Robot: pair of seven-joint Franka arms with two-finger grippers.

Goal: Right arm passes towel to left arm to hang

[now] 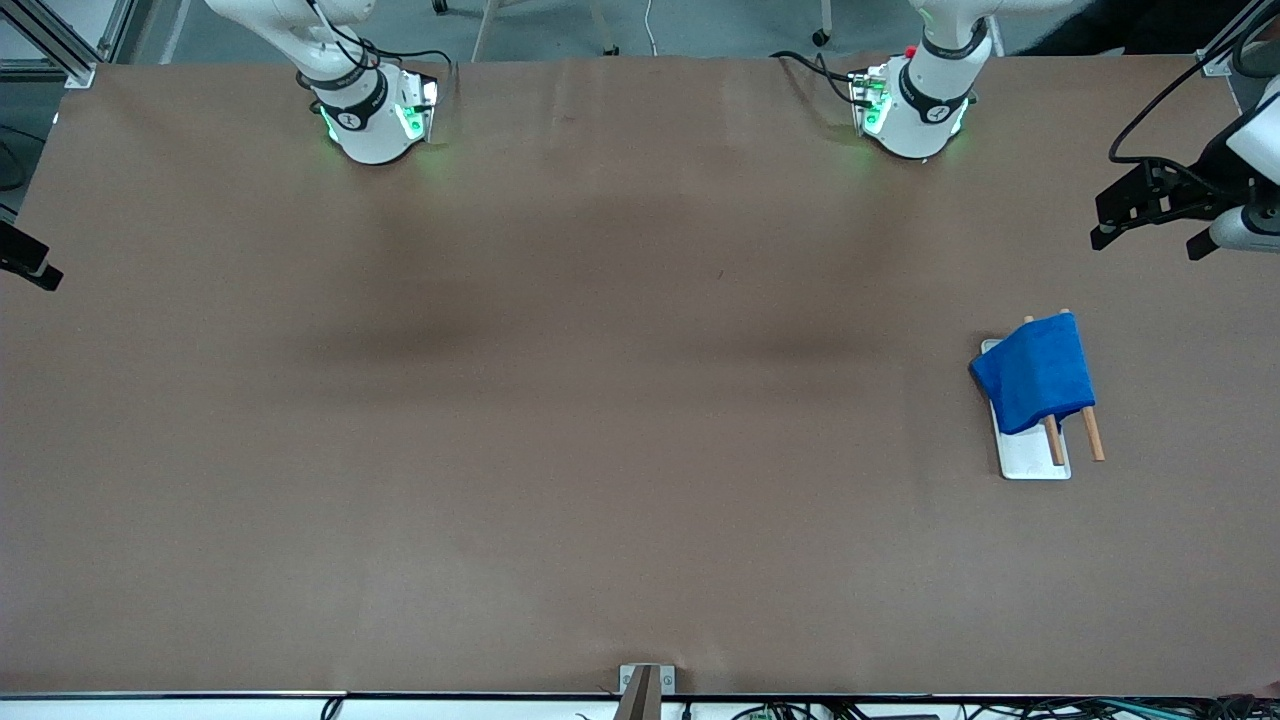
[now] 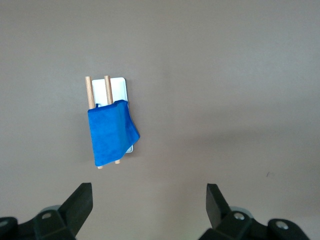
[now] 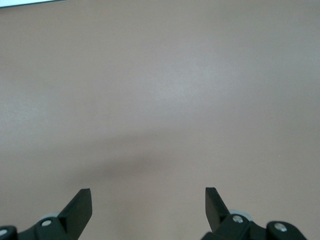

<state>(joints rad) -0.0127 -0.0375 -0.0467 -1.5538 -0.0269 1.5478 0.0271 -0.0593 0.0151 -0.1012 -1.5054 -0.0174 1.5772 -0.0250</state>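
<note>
the brown table (image 1: 600, 450) has lots of bare room in the middle and toward the right arm's end. the only thing standing on it is a small rack (image 1: 1035, 450) near the left arm's end, with a flat white base and two thin wooden rods (image 1: 1092, 435) side by side.

the towel (image 1: 1035, 372) is draped over both rods. it is bright blue and soft, folded across the top and hanging down the sides. it covers most of the rods, so only their tips poke out at each end. one side hangs lower and touches the white base. in the left wrist view the towel (image 2: 111, 132) has one corner sticking out past the base.

the left gripper (image 1: 1150, 215) is up in the air over the table's edge at the left arm's end, well apart from the rack. its fingers (image 2: 80, 202) are spread wide with nothing between them.

the right gripper (image 3: 148, 205) is over bare table, fingers wide apart too, holding nothing.
</note>
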